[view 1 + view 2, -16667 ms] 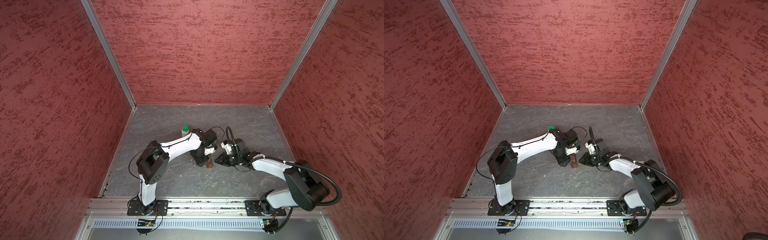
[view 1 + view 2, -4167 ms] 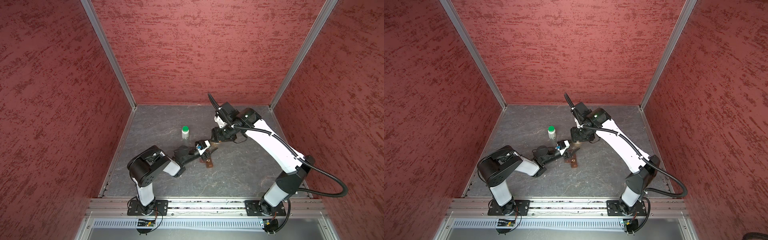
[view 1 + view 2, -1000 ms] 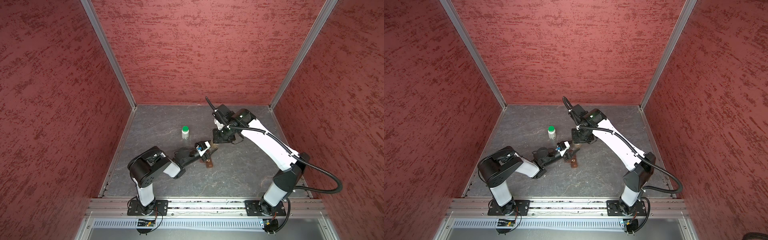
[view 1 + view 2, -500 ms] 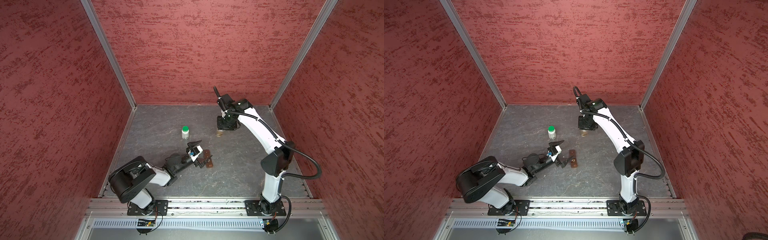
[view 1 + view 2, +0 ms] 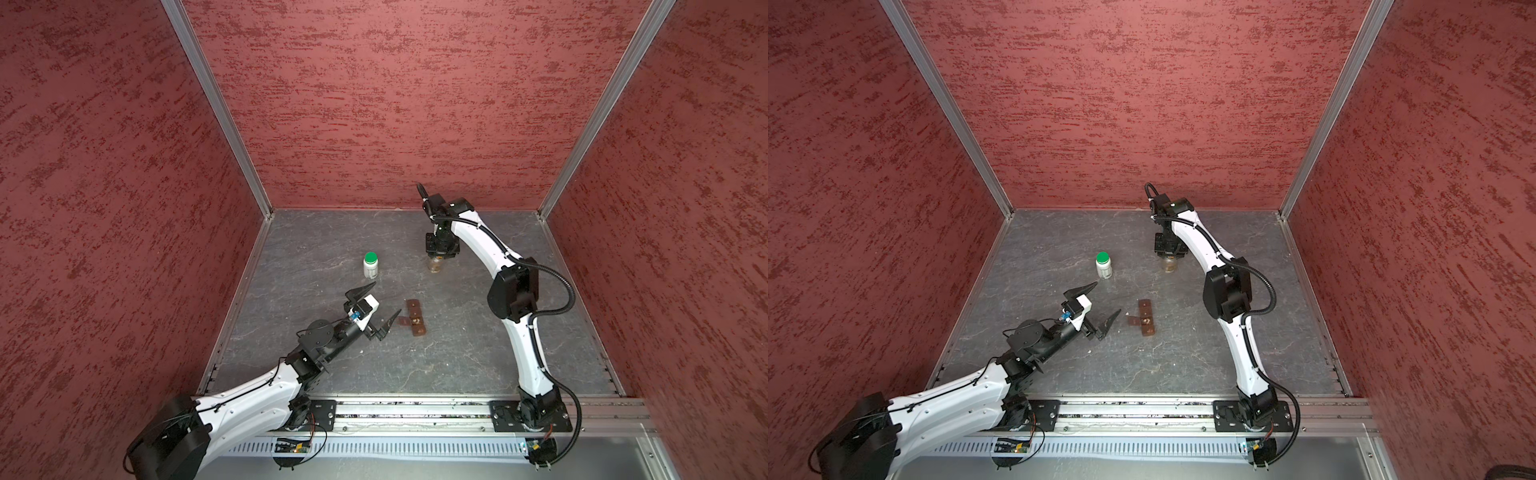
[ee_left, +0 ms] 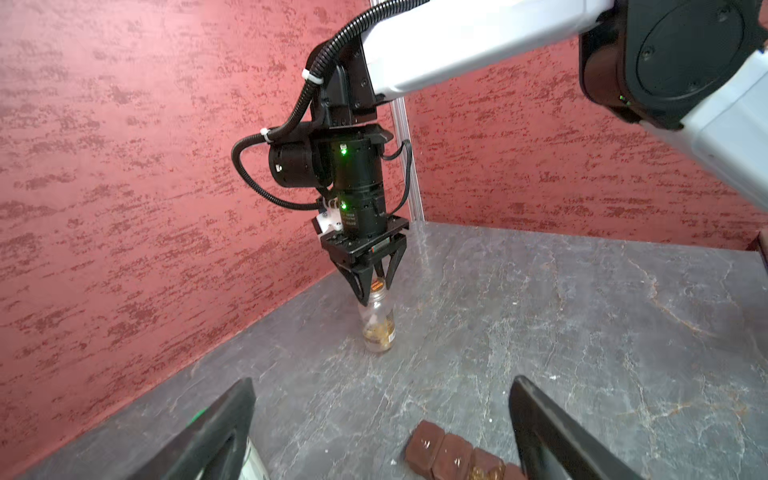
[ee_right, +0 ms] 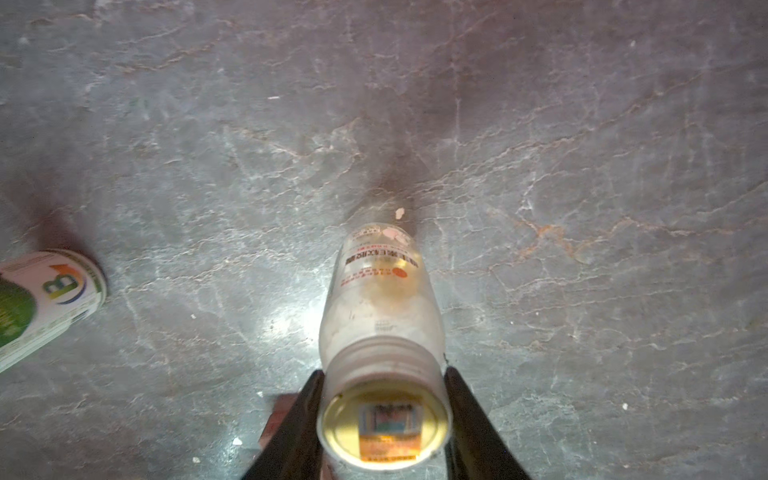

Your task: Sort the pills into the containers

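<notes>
Left wrist view puts the left gripper nearest, its black wedge-shaped jaws spread wide with nothing between them. Just past one finger lies the pill strip, a row of glossy brown compartments with rounded corners. It lies flat on the table. One compartment seems to hold small amber bits, though the frame edge cuts it off. In both top views a small brown flap juts from the strip's side toward that gripper.

Farther back, left of centre, the white bottle stands upright and apart from the rest. It is round plastic with a printed label and is closed by a green cap, so its contents are hidden.

Farthest, near the back wall, the clear bottle stands upright. The right gripper comes straight down and is clamped on its top, which is closed by a gold-yellow lid. This bottle is translucent with a red-printed label, and a low layer of amber pills sits at the bottom.

The table is grey, veined and stone-like, and the walls are rough red plaster.
</notes>
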Available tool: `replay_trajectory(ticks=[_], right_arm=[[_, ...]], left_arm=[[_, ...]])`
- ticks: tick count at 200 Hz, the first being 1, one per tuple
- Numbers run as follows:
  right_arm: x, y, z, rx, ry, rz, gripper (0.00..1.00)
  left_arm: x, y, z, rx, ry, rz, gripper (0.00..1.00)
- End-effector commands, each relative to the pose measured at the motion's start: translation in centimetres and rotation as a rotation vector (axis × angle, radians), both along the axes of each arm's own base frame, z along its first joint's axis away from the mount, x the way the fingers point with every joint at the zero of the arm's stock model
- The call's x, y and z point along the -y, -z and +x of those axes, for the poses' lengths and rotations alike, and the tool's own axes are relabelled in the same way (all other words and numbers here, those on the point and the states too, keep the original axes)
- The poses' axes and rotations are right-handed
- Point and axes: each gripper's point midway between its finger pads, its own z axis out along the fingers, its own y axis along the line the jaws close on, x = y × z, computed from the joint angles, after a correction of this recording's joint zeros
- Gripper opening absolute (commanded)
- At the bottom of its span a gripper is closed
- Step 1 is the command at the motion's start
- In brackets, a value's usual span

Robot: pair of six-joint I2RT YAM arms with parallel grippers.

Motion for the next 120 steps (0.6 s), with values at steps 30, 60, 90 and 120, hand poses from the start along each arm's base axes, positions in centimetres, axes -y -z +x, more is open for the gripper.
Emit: replay_trajectory(ticks=[30, 60, 90, 120], right_arm=[[2.2, 1.1, 1.9, 0.016, 0.028, -0.066, 0.22], [2.8, 2.0, 2.0, -0.004, 0.037, -0.075, 0.31], [2.8, 1.8, 2.3, 0.008, 0.038, -0.076, 0.49], [2.7, -0.6, 3.0, 0.064, 0.041, -0.053, 0.60]], left_arm=[[-1.0, 3.0, 0.5, -0.120, -0.058, 0.038, 0.93], [-2.0, 3.4, 1.4, -0.180, -0.127, 0.007, 0.89], [-3.5, 4.1, 2.5, -0.284, -0.199, -0.044, 0.85], [-4.6, 5.1, 2.8, -0.377, -0.249, -0.075, 0.81]])
